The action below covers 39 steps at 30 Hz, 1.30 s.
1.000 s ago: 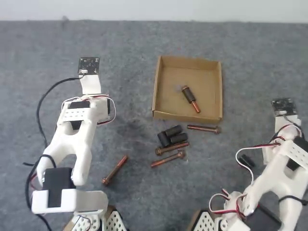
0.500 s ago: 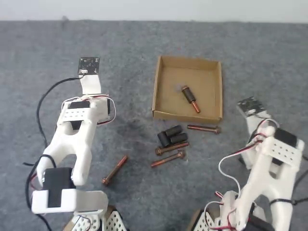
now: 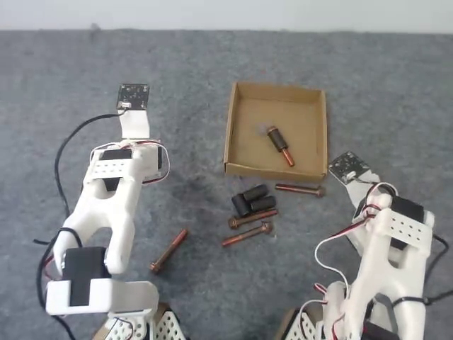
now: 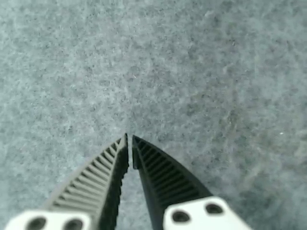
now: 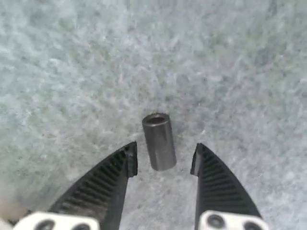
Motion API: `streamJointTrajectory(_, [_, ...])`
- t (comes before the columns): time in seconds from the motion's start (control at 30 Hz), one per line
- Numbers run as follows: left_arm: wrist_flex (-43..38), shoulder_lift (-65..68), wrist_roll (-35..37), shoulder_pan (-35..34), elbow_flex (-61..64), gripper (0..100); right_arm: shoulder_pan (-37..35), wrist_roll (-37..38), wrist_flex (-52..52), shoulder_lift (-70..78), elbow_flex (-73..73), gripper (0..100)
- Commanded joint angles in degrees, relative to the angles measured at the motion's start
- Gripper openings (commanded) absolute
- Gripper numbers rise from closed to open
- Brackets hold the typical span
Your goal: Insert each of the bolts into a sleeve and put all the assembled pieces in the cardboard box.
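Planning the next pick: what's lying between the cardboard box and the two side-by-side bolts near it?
A small cluster of black sleeves lies on the carpet between the cardboard box and those bolts, in the high view.

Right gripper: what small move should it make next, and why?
Probably lower the right gripper slightly and close it on the sleeve. Its jaws stand open, and the sleeve lies on the carpet with one end between the fingertips, apart from both. Nothing is gripped yet, and a sleeve has to be in hand before a bolt can go in.
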Motion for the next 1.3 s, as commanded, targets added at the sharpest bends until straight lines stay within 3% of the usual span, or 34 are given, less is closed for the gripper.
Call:
streamJointTrajectory(0.0, [-1.3,-0.7,-0.7,0.0,-2.2,1,0.7,1.1,-4.5,3.4,0.6,16.2])
streamJointTrajectory(0.27, [-1.3,-0.7,-0.7,0.0,-2.2,1,2.3,4.7,-14.3,15.7,0.4,15.4])
streamJointTrajectory(0.37, [-1.3,-0.7,-0.7,0.0,-2.2,1,2.4,4.7,-16.0,18.5,0.4,4.3])
streamJointTrajectory(0.4, [-1.3,-0.7,-0.7,0.0,-2.2,1,2.3,4.7,-16.0,18.8,0.4,0.0])
streamJointTrajectory(0.53, [-1.3,-0.7,-0.7,0.0,-2.2,1,2.7,4.4,-13.9,16.8,-0.3,0.5])
streamJointTrajectory(0.67, [-1.3,-0.7,-0.7,0.0,-2.2,1,5.9,3.9,-4.6,11.5,-4.7,0.6])
streamJointTrajectory(0.9, [-1.3,-0.7,-0.7,0.0,-2.2,1,18.6,-1.4,5.3,2.6,-12.6,0.6])
streamJointTrajectory(1.27, [-1.1,-0.7,-0.9,1.7,-2.0,1,41.3,1.8,-1.6,1.2,-13.2,0.6])
